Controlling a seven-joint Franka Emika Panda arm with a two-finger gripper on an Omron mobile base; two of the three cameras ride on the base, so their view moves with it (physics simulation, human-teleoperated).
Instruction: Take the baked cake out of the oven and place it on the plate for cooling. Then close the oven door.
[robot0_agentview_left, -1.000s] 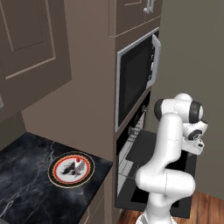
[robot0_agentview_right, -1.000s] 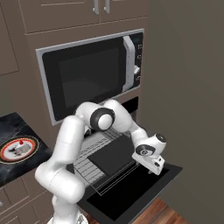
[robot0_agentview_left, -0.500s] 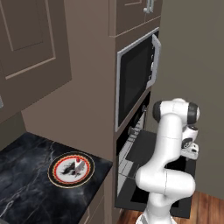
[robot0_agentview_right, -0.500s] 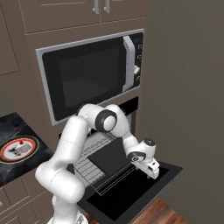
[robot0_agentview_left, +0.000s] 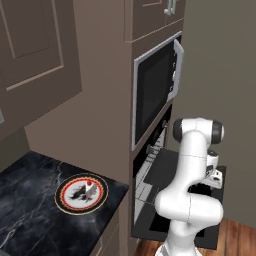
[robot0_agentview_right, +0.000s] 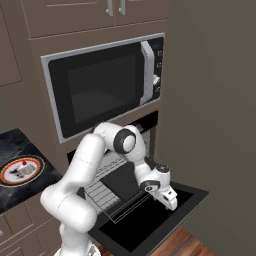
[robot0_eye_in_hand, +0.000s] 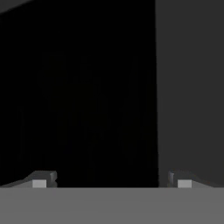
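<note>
The plate lies on the black marble counter, and the baked cake, a whitish piece with a red blob, rests on it. To the right, the oven stands with its oven door folded down flat. My gripper hovers just above the door's outer edge, open, with nothing between its fingertips. The hand view looks onto the dark door surface.
A wire rack with a dark tray is pulled out over the door. The silver-framed microwave sits above the oven. A grey wall stands close on the right. The counter extends left.
The hand has dropped lower, toward the open oven door's outer edge. The jaws stay wide apart. Plate and cake have not moved.
</note>
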